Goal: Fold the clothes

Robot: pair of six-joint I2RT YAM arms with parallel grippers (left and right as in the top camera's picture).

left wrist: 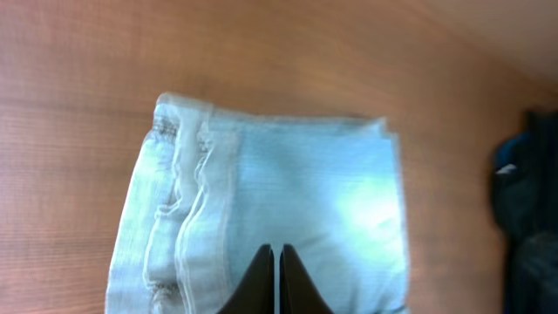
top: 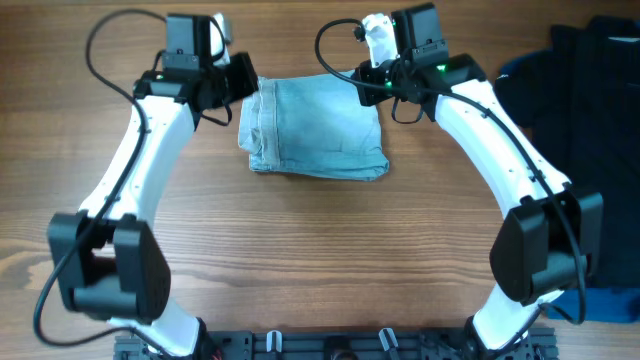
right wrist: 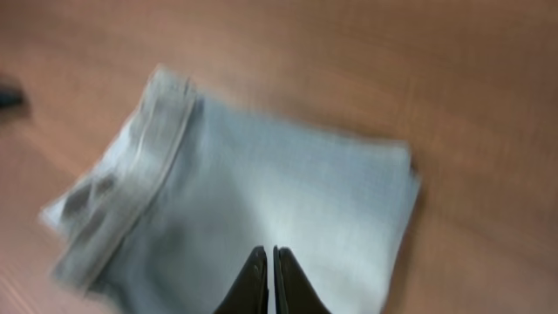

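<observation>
Shorts [top: 315,128] lie folded square, mid-table [top: 320,250], between my arms. Left tool [left wrist: 275,257], right tool [right wrist: 268,257] both pinched closed, empty, above cloth; fold looks finished, but more gripping to come.

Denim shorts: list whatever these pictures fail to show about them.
- Overhead: denim shorts folded; inner layers hidden beneath the top layer.
- Left wrist: near edge cut off by the frame bottom, partly covered by the left hand.
- Right wrist: blur smears seams and pockets; the right hand covers some cloth.
</observation>
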